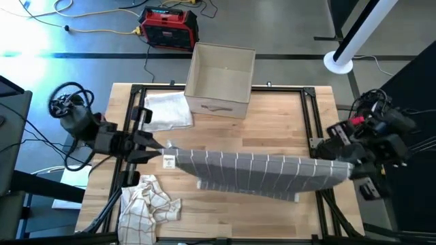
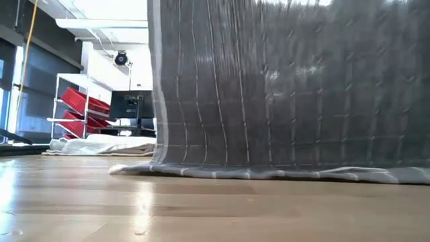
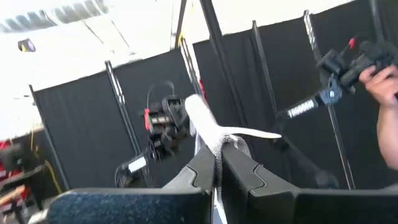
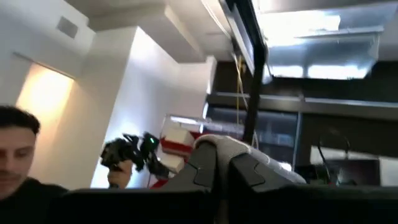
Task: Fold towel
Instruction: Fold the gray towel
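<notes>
From above, I have the towel [image 1: 262,172] stretched between my two hands over the middle of the desk [image 1: 225,211]. My left hand [image 1: 162,154] pinches one top corner, my right hand [image 1: 346,165] pinches the other, and I hold them well apart so the top edge is pulled into a straight line. I judge this spread is what lets the cloth hang flat and lay down cleanly for the fold. The towel is grey with thin pale stripes running across it. Behind it stands an open cardboard box [image 1: 220,79], beside that lies a folded white cloth [image 1: 167,109], and a crumpled checked cloth [image 1: 146,204] sits near the front left corner of the pale wood top.

At desk height, the towel [image 2: 289,87] is a hanging curtain filling most of the picture. Its bottom hem just drags on the wood and bunches a little there. The weave looks soft and limp, crossed with a fine pale grid.

Past my left wrist, my two dark fingers [image 3: 200,174] are pressed together on a thin ridge of towel [image 3: 214,134], which rises between them and runs off toward my right arm. A person's hand [image 3: 384,81] holds a controller at the far edge.

Past my right wrist, my fingers [image 4: 202,169] are closed the same way on a soft bunched corner [image 4: 227,148]. A person [image 4: 18,155] shows in the room beyond.
</notes>
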{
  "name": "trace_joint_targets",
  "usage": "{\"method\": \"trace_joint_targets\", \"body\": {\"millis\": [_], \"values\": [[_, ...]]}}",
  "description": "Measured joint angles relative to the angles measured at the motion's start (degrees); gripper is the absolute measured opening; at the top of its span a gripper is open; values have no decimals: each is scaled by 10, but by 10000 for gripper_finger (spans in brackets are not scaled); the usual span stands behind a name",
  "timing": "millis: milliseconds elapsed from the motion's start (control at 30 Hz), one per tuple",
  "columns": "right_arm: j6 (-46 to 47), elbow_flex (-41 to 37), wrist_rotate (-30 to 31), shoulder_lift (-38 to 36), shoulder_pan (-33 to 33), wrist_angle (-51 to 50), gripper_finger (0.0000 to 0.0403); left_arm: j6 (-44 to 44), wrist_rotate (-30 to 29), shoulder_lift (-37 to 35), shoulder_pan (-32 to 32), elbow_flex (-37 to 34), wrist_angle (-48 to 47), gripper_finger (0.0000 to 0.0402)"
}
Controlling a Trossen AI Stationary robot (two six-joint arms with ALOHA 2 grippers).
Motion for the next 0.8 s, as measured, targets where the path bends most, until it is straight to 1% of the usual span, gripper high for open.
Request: {"method": "trace_joint_targets", "body": {"millis": [167,300,367,500,600,700,800], "values": [[-62,81,11,59,57,-15,0,26,0,16,-24,0,79,0],[-127,177,59,131,97,-56,0,27,1,28,-33,0,134,0],[-171,229,95,172,117,-69,0,27,1,33,-40,0,155,0],[-249,330,223,248,155,-69,0,29,-1,36,-43,0,175,0],[-279,384,328,285,170,-65,0,47,-29,32,-43,0,175,0],[-274,398,435,296,172,-68,0,82,-87,32,-43,0,161,0],[-240,380,547,290,170,-85,0,111,-151,32,-38,0,128,0]]}}
